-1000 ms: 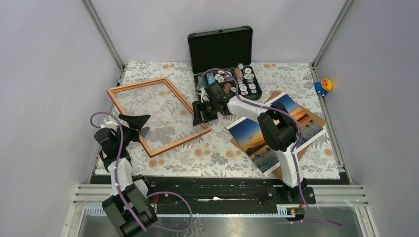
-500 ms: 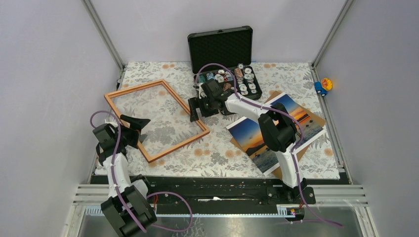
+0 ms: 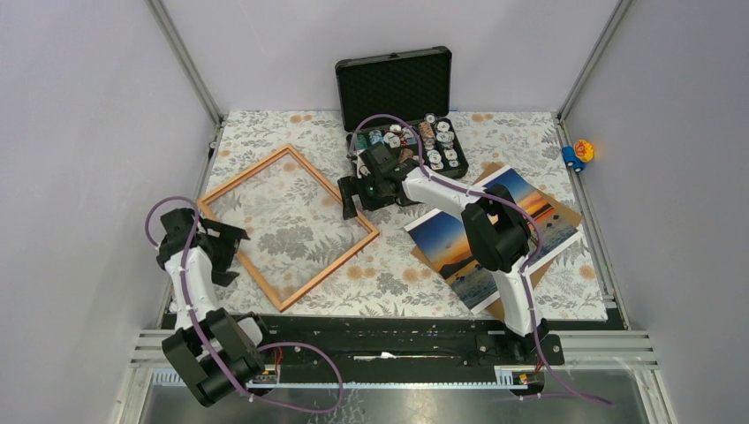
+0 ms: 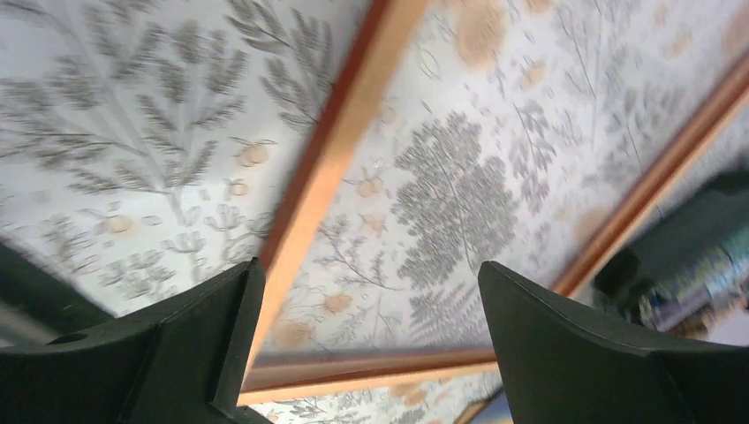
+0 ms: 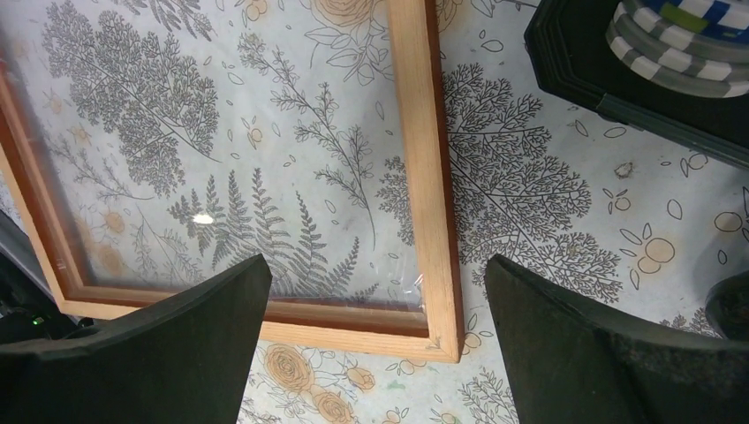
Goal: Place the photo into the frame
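Observation:
The orange-brown wooden frame [image 3: 331, 270] lies flat on the flowered cloth at the left middle, turned like a diamond, with a clear pane in it. The sunset photo [image 3: 439, 240] lies face up at the right, partly under the right arm. My left gripper [image 3: 231, 253] is open and empty at the frame's near-left side; in the left wrist view [image 4: 369, 269] the frame's rail [image 4: 336, 150] runs by the left finger. My right gripper [image 3: 351, 196] is open and empty over the frame's right edge; in the right wrist view [image 5: 378, 265] a frame corner [image 5: 433, 221] lies between the fingers.
An open black case [image 3: 393, 84] with chips [image 3: 433, 141] stands at the back middle, close behind my right gripper; it also shows in the right wrist view [image 5: 618, 79]. A brown cardboard board [image 3: 565, 216] lies under the photo. A small toy [image 3: 578, 152] sits at the right edge.
The frame has turned on the cloth; its left corner and near corner have swung toward the near edge. My left gripper has drawn back to the left. My right gripper has hardly moved.

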`<state>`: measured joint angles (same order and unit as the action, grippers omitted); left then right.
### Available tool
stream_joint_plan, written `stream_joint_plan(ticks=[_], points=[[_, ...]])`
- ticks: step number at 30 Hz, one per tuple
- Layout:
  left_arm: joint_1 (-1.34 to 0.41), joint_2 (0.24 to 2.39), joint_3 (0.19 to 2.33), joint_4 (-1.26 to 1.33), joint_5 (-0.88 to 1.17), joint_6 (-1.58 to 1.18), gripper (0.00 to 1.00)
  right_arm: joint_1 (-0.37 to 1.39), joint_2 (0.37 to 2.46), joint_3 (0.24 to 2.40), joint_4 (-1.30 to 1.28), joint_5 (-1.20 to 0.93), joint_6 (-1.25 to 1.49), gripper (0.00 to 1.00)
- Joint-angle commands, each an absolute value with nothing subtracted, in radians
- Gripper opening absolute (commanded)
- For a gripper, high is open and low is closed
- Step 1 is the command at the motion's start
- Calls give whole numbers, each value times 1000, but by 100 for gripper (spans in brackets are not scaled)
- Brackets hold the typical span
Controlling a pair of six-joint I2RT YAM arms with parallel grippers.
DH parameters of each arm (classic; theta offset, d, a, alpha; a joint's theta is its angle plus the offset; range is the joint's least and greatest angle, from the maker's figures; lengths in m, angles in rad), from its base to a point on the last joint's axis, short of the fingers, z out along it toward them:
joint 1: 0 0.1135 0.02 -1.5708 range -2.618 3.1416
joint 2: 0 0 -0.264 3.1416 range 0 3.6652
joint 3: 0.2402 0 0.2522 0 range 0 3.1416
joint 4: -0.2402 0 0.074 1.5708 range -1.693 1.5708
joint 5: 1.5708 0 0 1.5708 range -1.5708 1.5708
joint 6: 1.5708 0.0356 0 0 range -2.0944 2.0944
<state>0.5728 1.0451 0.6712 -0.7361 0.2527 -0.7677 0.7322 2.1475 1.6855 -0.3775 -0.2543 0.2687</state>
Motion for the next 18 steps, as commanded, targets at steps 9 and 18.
stream_joint_plan(ticks=[9, 18], points=[[281, 990, 901, -806, -46, -701, 99, 731, 1888, 1502, -388, -193, 250, 99], [-222, 914, 810, -288, 192, -624, 99, 670, 1485, 1093, -379, -15, 284, 100]])
